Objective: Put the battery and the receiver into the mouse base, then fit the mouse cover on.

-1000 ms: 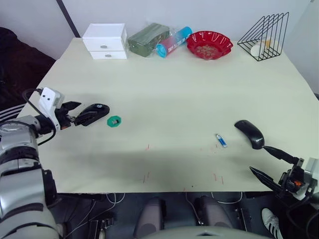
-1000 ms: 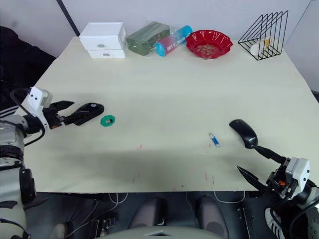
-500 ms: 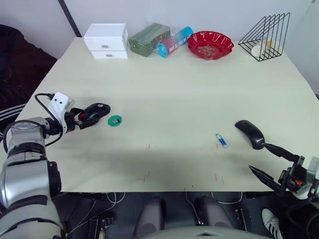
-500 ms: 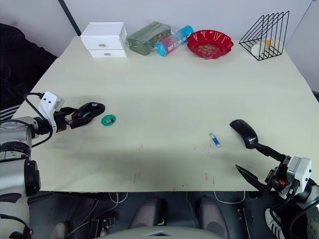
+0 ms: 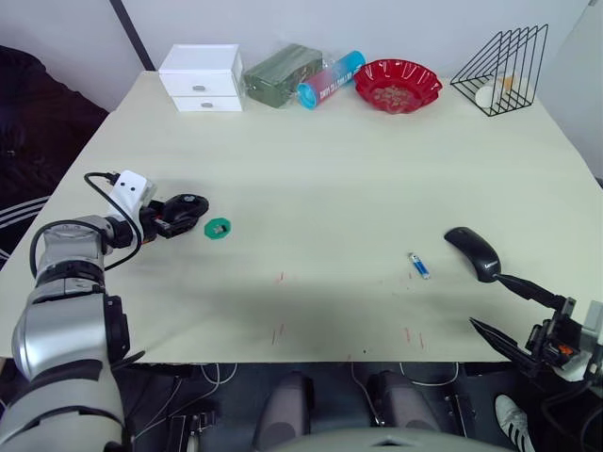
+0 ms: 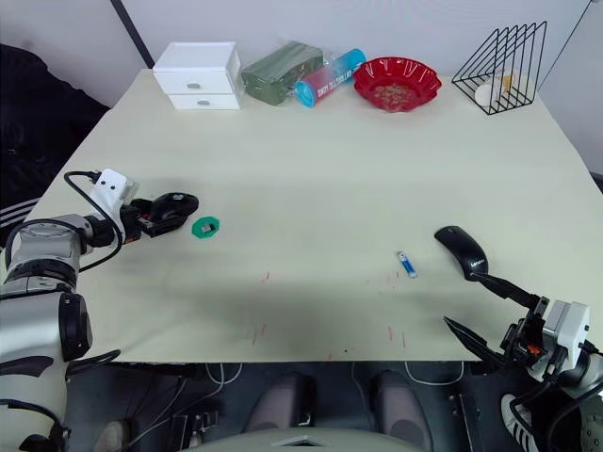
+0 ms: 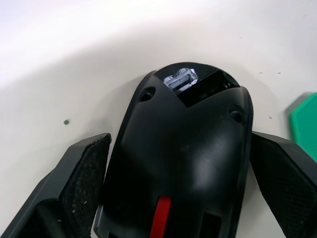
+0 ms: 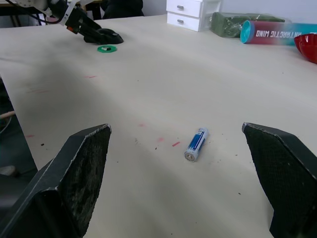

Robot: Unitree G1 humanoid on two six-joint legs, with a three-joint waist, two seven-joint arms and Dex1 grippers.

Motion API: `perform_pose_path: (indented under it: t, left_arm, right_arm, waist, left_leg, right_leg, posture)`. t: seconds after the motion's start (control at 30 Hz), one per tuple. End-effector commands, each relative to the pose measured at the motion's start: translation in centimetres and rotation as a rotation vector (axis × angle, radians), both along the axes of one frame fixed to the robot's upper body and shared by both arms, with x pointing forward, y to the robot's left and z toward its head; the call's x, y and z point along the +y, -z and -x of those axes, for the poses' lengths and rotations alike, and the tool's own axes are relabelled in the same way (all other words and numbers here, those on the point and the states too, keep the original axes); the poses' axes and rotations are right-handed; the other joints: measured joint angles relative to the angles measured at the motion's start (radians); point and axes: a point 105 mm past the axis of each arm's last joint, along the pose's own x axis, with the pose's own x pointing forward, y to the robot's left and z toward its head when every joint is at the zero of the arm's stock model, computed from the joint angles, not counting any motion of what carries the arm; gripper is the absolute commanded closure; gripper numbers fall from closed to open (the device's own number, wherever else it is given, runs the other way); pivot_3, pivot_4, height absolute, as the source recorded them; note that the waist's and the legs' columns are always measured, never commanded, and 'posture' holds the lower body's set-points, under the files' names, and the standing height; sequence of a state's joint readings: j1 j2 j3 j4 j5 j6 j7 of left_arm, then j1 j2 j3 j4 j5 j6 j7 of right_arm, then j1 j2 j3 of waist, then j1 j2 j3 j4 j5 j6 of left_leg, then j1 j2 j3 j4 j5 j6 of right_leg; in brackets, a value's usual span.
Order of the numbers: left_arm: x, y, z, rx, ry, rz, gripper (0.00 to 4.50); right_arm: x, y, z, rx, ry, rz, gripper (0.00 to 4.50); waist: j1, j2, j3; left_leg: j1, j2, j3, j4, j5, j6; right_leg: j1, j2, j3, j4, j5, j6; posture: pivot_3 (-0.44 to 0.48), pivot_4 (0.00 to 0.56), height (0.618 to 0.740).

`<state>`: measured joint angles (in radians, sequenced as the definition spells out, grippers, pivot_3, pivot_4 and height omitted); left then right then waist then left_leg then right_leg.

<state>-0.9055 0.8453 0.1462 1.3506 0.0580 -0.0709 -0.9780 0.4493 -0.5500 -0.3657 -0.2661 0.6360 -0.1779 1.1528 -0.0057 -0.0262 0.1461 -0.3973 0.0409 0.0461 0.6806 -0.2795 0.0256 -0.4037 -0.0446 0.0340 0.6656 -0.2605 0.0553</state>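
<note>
- Mouse base lies on the tabletop near its left edge, between the 2 black fingers of the left hand; the wrist view shows thin gaps on both sides, so the fingers are spread around it without clearly touching.
- Red spot and recessed compartments face up on the base.
- Green octagonal piece with the small receiver on it sits just beside the base, toward the tabletop's middle.
- Battery lies flat well to the right, near the front edge, apart from everything else.
- Mouse cover rests just right of the battery, glossy side up.
- Right hand hovers at the front right corner, fingers spread wide and holding nothing, with 1 fingertip close to the cover's near end.
- White drawer box, red bowl and wire rack stand along the far edge.
</note>
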Motion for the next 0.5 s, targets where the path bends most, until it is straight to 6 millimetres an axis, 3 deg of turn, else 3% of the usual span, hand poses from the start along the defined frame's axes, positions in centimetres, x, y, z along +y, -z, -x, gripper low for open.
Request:
perform_pose_path:
  t: [0.03, 0.43, 0.5]
  left_arm:
    - [-0.46, -0.53, -0.34, -0.004, 0.025, -0.004, 0.00]
    - [-0.57, -0.52, -0.12, 0.021, 0.039, 0.019, 0.00]
    - [-0.63, -0.39, -0.04, 0.025, 0.043, 0.028, 0.41]
  right_arm:
    - [0.24, -1.03, 0.54, -0.052, -0.032, 0.022, 0.04]
    - [0.11, -0.89, 0.70, -0.069, -0.050, 0.031, 0.04]
    - [0.19, -0.82, 0.66, -0.066, -0.054, 0.030, 0.00]
  waist:
    - [0.000, 0.000, 0.000]
    - [0.003, 0.000, 0.000]
    - [0.003, 0.000, 0.000]
  left_leg:
    - [0.000, 0.000, 0.000, 0.000, 0.000, 0.000]
    - [0.000, 0.000, 0.000, 0.001, 0.000, 0.000]
    - [0.000, 0.000, 0.000, 0.001, 0.000, 0.000]
  right_leg:
    - [0.000, 0.000, 0.000, 0.000, 0.000, 0.000]
    - [0.000, 0.000, 0.000, 0.000, 0.000, 0.000]
    - [0.000, 0.000, 0.000, 0.000, 0.000, 0.000]
  posture:
    - [0.000, 0.150, 0.740]
    - [0.000, 0.150, 0.740]
    - [0.000, 0.150, 0.740]
